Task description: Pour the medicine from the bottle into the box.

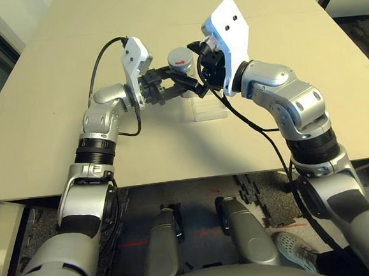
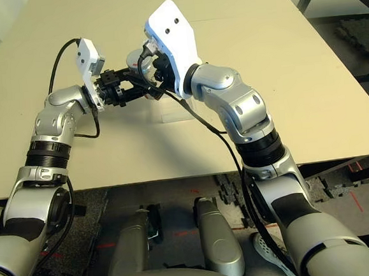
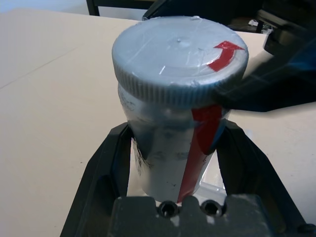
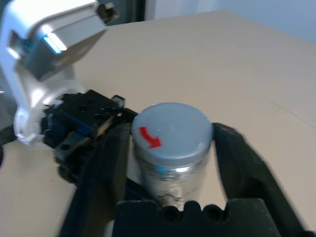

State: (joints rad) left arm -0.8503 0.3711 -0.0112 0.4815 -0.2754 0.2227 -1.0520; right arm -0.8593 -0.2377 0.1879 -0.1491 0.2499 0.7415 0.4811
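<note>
Left eye view: a small silver bottle (image 1: 182, 71) is being held upright above the pale table (image 1: 172, 145) between the two arms. The left claw (image 1: 179, 87) is being kept closed on the bottle's body, while the right claw (image 1: 196, 63) is being brought against the grey cap (image 1: 179, 55) from the other side. The clear plastic box (image 1: 209, 107) is being left on the table just beside and below the bottle, towards the right arm.

Right eye view: the same scene is being shown, with the bottle's body largely being hidden behind the black claws.

Left wrist view: the bottle is being gripped low on its body by the black fingers (image 3: 111, 163), with its red label stripe (image 3: 202, 143) being turned towards the camera. The cap is being shown in place, a red arrow being displayed on its top.

Right wrist view: the right claw is being closed around the two sides of the cap. The medicine cannot be seen and is judged to be inside the capped bottle.

The step in hand is judged to be the unscrewing of the cap. It is best done with the body being held firmly so that it is not being spun along, the cap being turned the way the arrow points and then being lifted straight off, and the bottle being kept upright near the box so that the pill is not being spilled early.
</note>
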